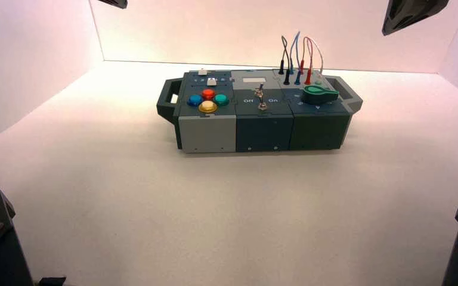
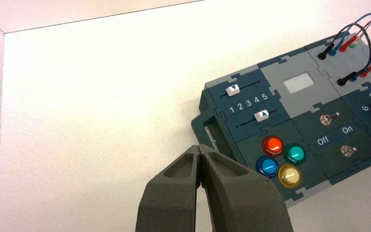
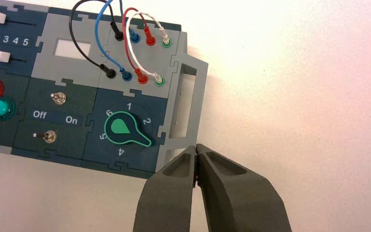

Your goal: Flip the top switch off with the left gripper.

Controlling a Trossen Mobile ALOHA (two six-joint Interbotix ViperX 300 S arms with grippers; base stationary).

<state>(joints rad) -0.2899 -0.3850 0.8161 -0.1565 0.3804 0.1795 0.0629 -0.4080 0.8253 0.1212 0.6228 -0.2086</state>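
I have my left tool (image 2: pixel 199 146) raised over the tabletop (image 1: pixel 226 208), to the left of the box (image 1: pixel 265 132) and apart from the switches. Its two fingers are closed, tips together, with nothing held between them. My right tool (image 3: pixel 196 146) is up to the right of the box, also closed and empty.

The top switch (image 2: pixel 325 119) is the thin silver toggle in the middle column of the box, on the far side of the Off and On lettering (image 2: pixel 335 135). Its lever leans toward the On side. The bottom switch (image 3: pixel 50 137), a second silver toggle, sits on the near side of that lettering, its lever leaning toward Off.

On the left of the box, two white sliders (image 2: pixel 233 90) (image 2: pixel 261 115) run in their slots, with the numbers 1 to 5 between them. The far one stands toward the 1 end. Nearer are four round buttons: red (image 2: pixel 273 145) far, blue (image 2: pixel 267 166) left, green (image 2: pixel 294 153) right and yellow (image 2: pixel 290 175) near. A pale window (image 2: pixel 299 83) lies in the far middle. Black, blue, red and white wires (image 3: pixel 130 43) arch over the far right panel, and the green-edged knob (image 3: pixel 121 128) is nearer on the right.
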